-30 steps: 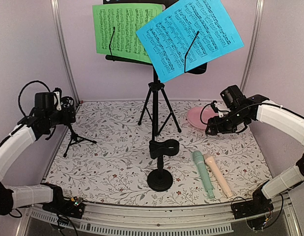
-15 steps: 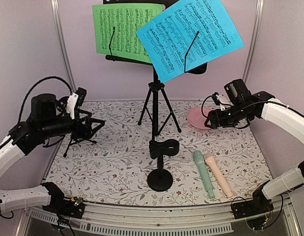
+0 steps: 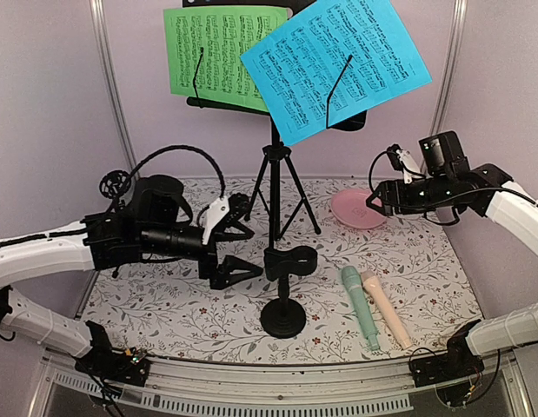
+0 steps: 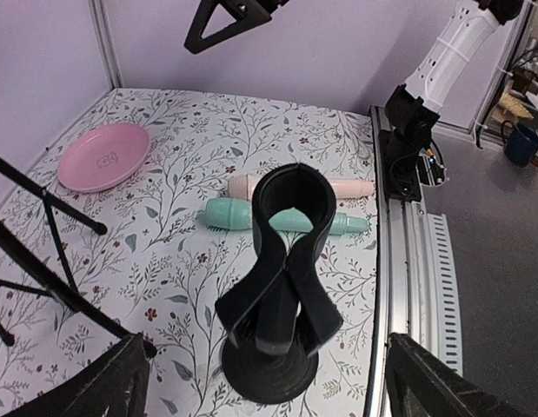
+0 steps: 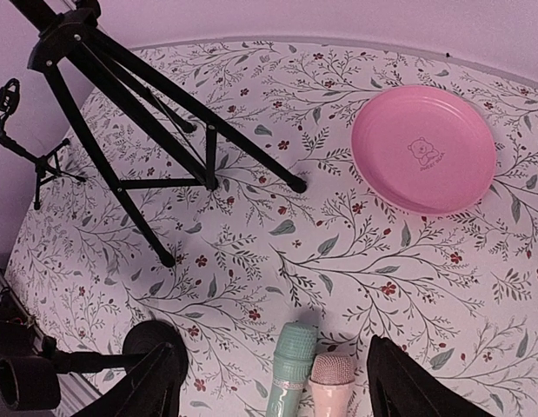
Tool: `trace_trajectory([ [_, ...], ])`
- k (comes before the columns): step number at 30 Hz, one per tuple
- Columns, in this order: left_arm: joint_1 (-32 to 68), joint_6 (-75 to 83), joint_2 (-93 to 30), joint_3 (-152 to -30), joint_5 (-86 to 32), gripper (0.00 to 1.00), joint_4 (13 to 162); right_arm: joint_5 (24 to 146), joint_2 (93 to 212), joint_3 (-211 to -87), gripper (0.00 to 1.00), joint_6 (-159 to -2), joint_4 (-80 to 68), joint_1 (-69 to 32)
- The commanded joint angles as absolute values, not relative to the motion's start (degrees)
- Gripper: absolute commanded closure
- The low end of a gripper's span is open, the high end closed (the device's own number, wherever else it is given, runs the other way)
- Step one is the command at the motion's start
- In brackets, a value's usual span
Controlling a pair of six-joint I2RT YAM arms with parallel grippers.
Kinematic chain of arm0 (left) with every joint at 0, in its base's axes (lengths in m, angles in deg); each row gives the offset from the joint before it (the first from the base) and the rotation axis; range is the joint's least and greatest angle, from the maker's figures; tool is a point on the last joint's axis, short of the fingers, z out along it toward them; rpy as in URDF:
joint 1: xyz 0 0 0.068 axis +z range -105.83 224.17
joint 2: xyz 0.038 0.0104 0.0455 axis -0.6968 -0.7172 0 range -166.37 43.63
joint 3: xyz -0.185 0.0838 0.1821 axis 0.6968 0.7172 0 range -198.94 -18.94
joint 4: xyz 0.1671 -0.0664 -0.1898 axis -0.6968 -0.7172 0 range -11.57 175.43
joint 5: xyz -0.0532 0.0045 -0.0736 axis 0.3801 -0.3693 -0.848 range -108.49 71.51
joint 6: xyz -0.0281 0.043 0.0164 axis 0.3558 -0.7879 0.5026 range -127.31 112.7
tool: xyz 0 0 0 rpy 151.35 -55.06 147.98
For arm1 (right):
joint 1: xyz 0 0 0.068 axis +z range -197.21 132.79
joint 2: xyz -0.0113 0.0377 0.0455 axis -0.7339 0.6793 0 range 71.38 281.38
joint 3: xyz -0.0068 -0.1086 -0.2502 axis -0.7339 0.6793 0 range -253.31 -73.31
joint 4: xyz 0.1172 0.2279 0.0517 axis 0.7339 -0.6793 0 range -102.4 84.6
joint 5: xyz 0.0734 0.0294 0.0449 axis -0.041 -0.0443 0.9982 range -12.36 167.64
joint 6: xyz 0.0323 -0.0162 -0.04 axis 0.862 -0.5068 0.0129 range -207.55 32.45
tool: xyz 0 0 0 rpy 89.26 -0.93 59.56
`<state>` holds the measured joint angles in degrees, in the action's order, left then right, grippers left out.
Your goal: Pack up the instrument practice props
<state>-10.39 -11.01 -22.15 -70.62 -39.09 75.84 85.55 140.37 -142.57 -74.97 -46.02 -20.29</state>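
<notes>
Mic support (image 3: 283, 291): left hand (image 3: 249, 241) newly alongside

A robot test booth in a lab: plain lilac walls (image 3: 51, 104) and metal corner posts (image 3: 112, 95) enclose a floral-print surface (image 3: 173, 300), with arm bases (image 3: 116, 365) bolted to an aluminium rail (image 3: 277, 384).

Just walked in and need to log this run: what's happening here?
Two arms are packing up music props; nothing is held yet. The left gripper, fingers open, is beside the black mic holder mid-table. The right gripper hovers open near the pink dish. The green sheet and blue sheet sit on the stand; the mint mic and pink mic lie side by side on the table.
</notes>
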Motion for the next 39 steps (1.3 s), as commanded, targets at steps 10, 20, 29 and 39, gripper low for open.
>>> trace_trajectory([
  [10, -13.1, -16.9, -44.4, -93.7, -44.9, 0.17, 60.4, 86.1, 137.9, -139.3, 0.24, -74.3, -46.0, -20.6],
  [20, -16.1, -18.5, -49.1, -104.0, -41.4, 0.25, 46.1, 86.2, 136.7, -137.9, 0.24, -73.0, -46.0, -20.6],
  [29, -17.7, -19.7, -56.3, -112.2, -32.7, 0.36, 38.0, 86.7, 136.9, -138.0, 0.24, -72.2, -45.5, -20.6],
  [39, -17.8, -19.6, -55.9, -115.7, -30.3, 0.62, 35.4, 86.4, 136.6, -138.3, 0.23, -72.3, -45.7, -20.6],
])
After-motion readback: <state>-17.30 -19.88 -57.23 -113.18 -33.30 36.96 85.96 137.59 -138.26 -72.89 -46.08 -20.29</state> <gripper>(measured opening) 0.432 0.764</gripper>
